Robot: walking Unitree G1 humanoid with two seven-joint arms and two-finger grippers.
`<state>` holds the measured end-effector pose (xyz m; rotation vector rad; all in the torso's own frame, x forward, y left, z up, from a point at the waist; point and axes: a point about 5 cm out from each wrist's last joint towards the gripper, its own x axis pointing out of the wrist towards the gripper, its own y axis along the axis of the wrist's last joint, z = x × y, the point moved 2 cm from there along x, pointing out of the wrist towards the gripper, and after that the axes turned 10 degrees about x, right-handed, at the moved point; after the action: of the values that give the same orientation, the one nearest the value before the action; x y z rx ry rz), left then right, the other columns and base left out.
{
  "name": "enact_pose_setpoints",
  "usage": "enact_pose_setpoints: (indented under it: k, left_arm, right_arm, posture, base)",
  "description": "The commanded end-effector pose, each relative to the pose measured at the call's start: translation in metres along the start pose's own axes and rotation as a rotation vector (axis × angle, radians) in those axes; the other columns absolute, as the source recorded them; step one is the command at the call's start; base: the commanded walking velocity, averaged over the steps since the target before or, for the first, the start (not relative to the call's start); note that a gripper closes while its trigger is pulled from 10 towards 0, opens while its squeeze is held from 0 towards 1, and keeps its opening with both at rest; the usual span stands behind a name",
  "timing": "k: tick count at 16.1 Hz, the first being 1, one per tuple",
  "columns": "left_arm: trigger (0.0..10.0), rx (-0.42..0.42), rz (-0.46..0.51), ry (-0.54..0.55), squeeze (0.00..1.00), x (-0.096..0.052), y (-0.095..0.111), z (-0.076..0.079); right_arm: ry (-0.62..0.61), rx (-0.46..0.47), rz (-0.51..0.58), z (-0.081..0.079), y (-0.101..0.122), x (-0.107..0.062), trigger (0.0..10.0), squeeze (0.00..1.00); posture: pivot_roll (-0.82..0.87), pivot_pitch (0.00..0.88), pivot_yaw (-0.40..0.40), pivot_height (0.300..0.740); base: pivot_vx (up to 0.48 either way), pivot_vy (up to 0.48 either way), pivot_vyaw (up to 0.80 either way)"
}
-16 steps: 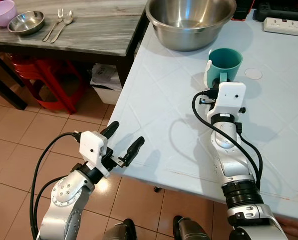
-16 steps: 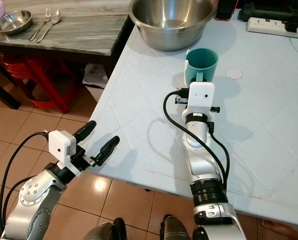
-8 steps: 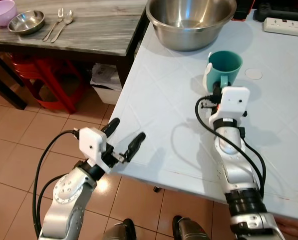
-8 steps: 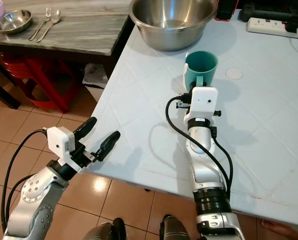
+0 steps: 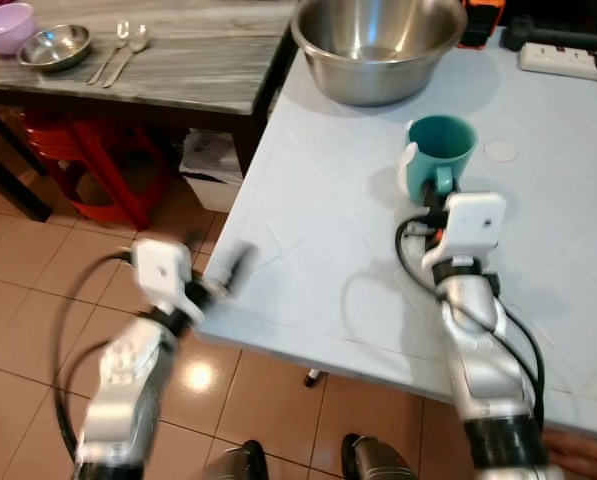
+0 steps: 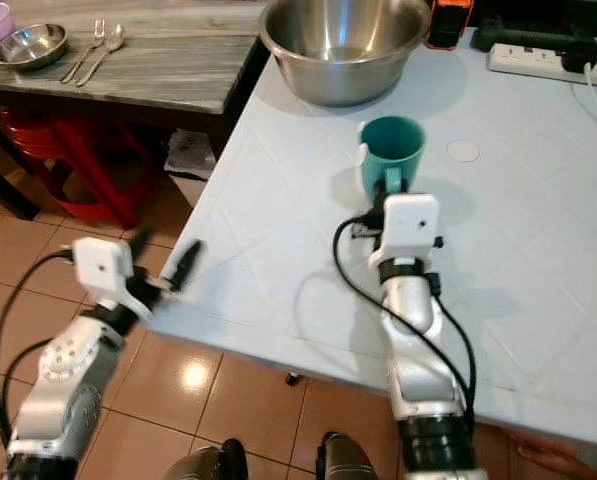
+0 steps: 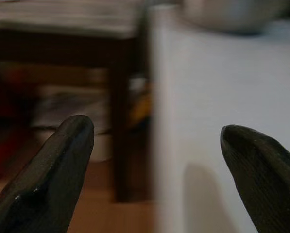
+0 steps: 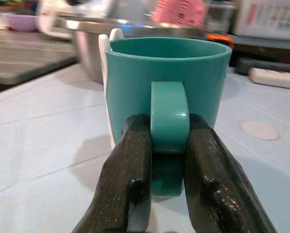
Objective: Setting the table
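Jaws of the right gripper [image 8: 166, 145] pinch the handle of the teal mug [image 8: 169, 82], which is held just above the white table [image 6: 278, 200]. Such a thin handle hold could let it swing or slip while lifted. The left gripper [image 7: 154, 165] gapes wide, empty, beside the table's edge.

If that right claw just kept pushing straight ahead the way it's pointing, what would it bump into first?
The right gripper is already clamped on the handle of the teal mug, so the mug's wall comes first. Beyond it, probably the big steel bowl, though depth is hard to judge.
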<state>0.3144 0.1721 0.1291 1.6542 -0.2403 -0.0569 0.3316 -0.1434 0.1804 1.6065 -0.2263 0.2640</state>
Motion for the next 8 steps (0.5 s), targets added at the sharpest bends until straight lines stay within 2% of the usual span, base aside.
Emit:
enact_pose_setpoints:
  k: [1,2,3,5,8]
  left_arm:
    - [10.0,0.016,-0.059,0.111,0.00,-0.004,-0.011,-0.016]
    - [10.0,0.021,-0.051,0.147,0.00,-0.004,-0.011,-0.018]
    - [10.0,0.014,-0.046,0.180,0.00,0.001,-0.011,-0.014]
    - [10.0,0.045,-0.027,0.142,0.00,0.005,-0.011,-0.001]
    - [10.0,0.044,-0.024,0.128,0.00,0.008,-0.011,0.000]
  right_arm:
    - [0.030,-0.012,0.008,-0.003,0.003,-0.006,10.0,0.00]
    - [0.033,-0.030,-0.001,-0.001,0.002,-0.012,10.0,0.00]
    - [0.013,-0.031,-0.023,0.005,-0.002,-0.018,10.0,0.00]
    - [-0.003,-0.049,-0.021,0.012,0.000,-0.020,10.0,0.00]
    - [-0.014,-0.055,-0.006,0.015,0.004,-0.017,10.0,0.00]
  posture:
    - [-0.13,0.173,0.035,0.740]
    - [-0.13,0.173,0.035,0.740]
    - [-0.13,0.158,0.034,0.740]
    - [-0.14,0.149,0.041,0.740]
    - [-0.14,0.140,0.053,0.740]
  base:
    - [0.000,0.000,0.00]
    - [0.000,0.000,0.00]
    - [0.000,0.000,0.00]
    - [0.000,0.000,0.00]
    - [0.000,0.000,0.00]
